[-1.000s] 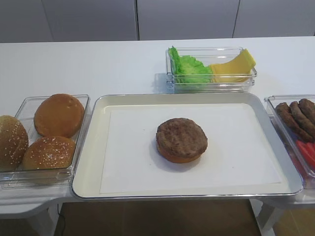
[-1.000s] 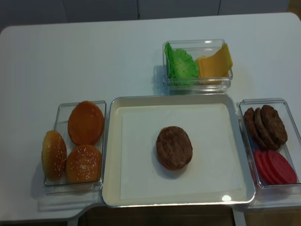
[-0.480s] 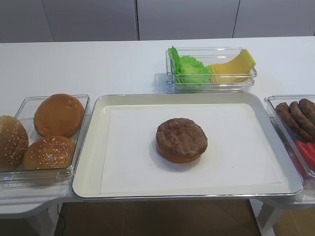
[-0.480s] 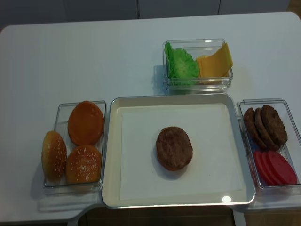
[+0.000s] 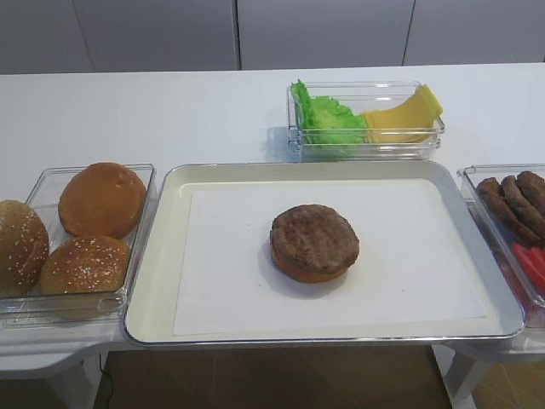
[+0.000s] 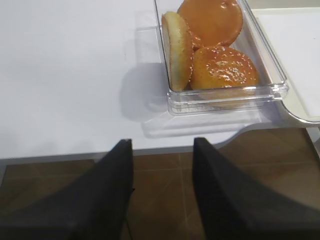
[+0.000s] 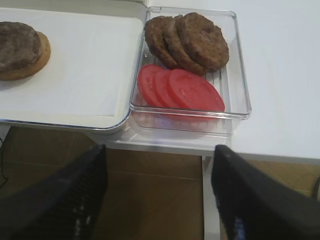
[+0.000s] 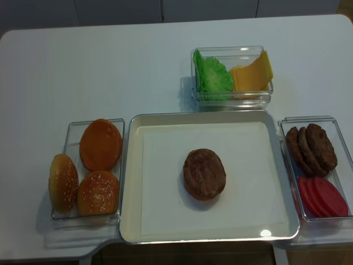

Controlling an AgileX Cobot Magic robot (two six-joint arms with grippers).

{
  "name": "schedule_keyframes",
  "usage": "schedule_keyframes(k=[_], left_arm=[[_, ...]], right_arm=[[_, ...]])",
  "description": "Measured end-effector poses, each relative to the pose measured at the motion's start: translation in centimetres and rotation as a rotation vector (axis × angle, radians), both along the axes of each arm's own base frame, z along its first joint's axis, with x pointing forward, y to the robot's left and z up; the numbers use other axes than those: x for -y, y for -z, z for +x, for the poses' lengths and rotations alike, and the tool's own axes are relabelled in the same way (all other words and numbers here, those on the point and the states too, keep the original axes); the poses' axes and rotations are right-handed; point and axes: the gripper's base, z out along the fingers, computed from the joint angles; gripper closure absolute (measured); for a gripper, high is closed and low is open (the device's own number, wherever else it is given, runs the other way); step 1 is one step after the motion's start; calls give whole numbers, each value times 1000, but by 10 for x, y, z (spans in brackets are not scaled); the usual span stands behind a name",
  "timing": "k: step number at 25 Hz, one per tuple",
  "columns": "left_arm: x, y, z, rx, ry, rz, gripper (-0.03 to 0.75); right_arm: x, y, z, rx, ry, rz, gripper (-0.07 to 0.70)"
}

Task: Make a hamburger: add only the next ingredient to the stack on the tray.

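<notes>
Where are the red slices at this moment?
In the overhead view the red slices lie in the clear tub right of the tray, just in front of the spare patties.

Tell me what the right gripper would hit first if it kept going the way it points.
Likely the clear plastic tub holding red slices and brown patties; the open right gripper points toward it, though depth is unclear.
</notes>
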Motion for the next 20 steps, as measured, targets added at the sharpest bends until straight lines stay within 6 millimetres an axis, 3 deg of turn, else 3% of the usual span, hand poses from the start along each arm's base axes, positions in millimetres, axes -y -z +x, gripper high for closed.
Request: schedule_keyframes(k=[20], left_arm=[[0, 0, 0, 0, 0, 0, 419]], right_arm=[[-2, 2, 0, -7, -10, 16, 139]])
